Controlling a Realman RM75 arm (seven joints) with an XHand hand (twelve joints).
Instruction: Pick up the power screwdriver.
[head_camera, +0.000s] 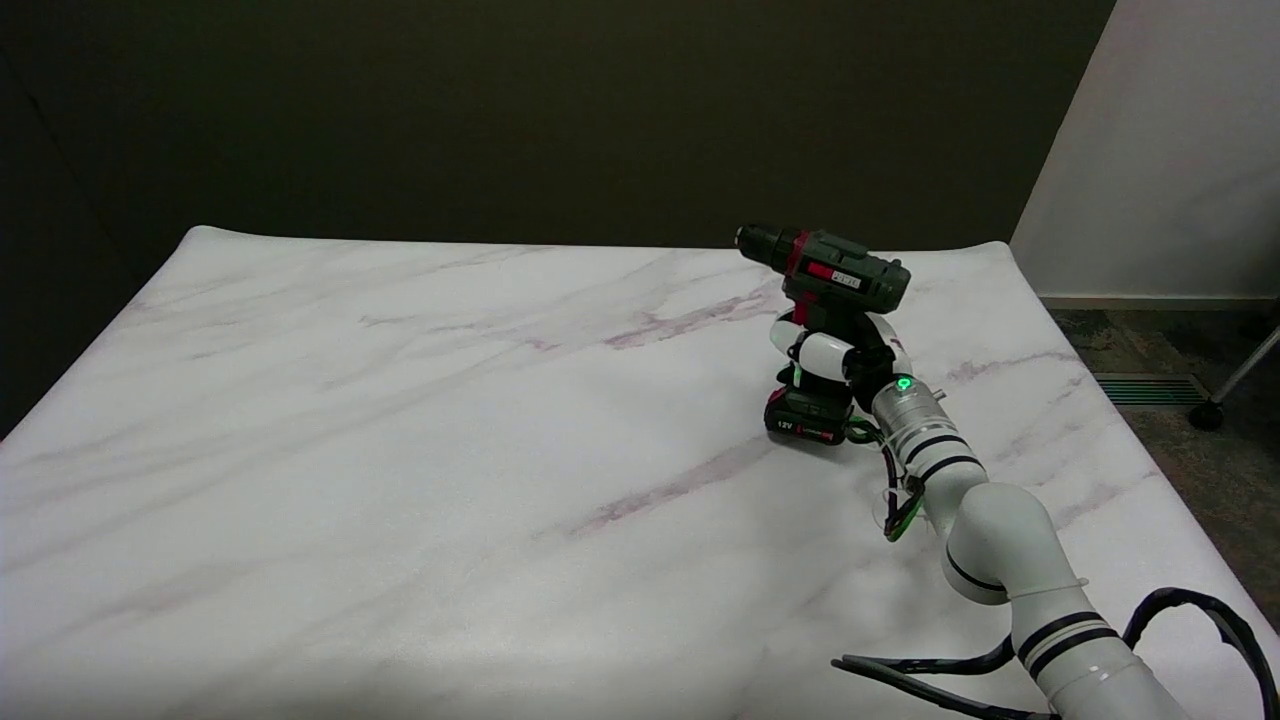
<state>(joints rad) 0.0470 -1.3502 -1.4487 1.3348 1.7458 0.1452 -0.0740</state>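
Currently we see, going left to right: the whole left and middle of the desk (400, 450) is bare white marble-pattern surface with faint purple veins, running from the near edge to the far edge against a dark wall.

Right of centre, toward the far side, we have the power screwdriver (835, 280). It stands upright, dark green body with red trim, chuck pointing left and slightly toward the far edge. Its battery base carries a "12V" mark and sits at or just above the desk; we cannot tell whether it still touches the surface.

The right robot hand (835, 350) is wrapped around the screwdriver's handle, between the motor body above and the battery base below. White fingers (825, 355) curl across the near-left face of the grip, so we read it as clamped on the tool, not spread.

Just right of the hand, the wrist shows a lit green indicator. The white arm (1000, 540) with black bands runs from there down to the near right corner, with black cable looped beside it.

Far right, off the desk, we see a light wall panel and dark floor.
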